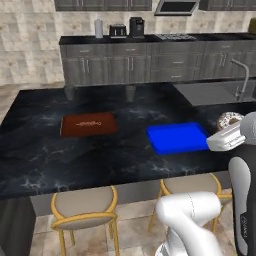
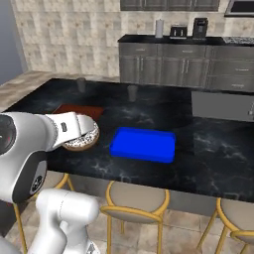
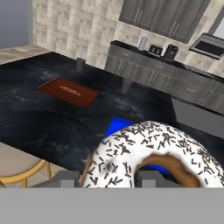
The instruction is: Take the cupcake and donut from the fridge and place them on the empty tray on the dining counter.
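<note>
My gripper (image 3: 109,180) is shut on the donut (image 3: 144,155), a ring with white icing and dark speckles that hangs close before the hand camera. The donut (image 1: 229,120) rides at the end of the white hand, held in the air over the near side of the dining counter (image 1: 75,155). Past it on the black marble lies the blue tray (image 1: 177,138), with nothing on it. From the right base, the donut (image 2: 82,140) appears left of the tray (image 2: 143,144); the tray (image 3: 114,127) also peeks out behind the donut in the hand view. The cupcake and the fridge are out of view.
A reddish-brown board (image 1: 88,124) lies left of the tray. Two glasses (image 1: 70,92) (image 1: 131,92) stand at the counter's far edge, and a sink with a faucet (image 1: 242,80) is at the far right. Yellow-framed stools (image 1: 85,207) line the near side.
</note>
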Controlling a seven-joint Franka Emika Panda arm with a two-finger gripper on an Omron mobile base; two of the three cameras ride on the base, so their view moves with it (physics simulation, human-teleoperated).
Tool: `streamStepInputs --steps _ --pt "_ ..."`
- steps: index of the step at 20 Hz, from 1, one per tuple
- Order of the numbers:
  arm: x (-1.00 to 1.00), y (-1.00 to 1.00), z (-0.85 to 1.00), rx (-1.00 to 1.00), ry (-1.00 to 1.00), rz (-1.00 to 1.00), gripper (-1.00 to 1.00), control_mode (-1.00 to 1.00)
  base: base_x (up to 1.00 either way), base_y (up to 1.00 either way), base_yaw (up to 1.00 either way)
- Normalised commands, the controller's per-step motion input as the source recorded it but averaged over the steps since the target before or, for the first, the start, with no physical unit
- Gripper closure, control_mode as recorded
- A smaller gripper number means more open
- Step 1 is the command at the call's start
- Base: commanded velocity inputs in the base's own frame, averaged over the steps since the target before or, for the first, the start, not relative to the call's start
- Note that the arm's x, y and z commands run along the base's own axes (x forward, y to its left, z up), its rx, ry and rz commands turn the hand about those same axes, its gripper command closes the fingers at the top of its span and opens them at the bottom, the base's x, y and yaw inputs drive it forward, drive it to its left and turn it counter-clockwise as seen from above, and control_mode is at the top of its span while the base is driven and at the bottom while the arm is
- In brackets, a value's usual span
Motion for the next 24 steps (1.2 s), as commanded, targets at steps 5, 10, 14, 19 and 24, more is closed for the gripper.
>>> streamStepInputs --steps 5,10,14,19,24 --pt "0.0 0.0 0.0 0.0 0.0 0.0 1.0 1.0 1.0 0.0 0.45" --pt "0.0 0.0 0.0 0.0 0.0 0.0 1.0 1.0 1.0 0.0 0.42" --pt "0.0 0.0 0.0 0.0 0.0 0.0 1.0 1.0 0.96 0.0 0.23" --pt "0.2 0.0 -0.03 0.0 0.03 0.0 1.0 -1.0 0.7 0.0 0.04" --pt "1.0 -0.24 -0.17 0.0 0.05 0.0 1.0 -1.0 0.0 0.0 0.0"
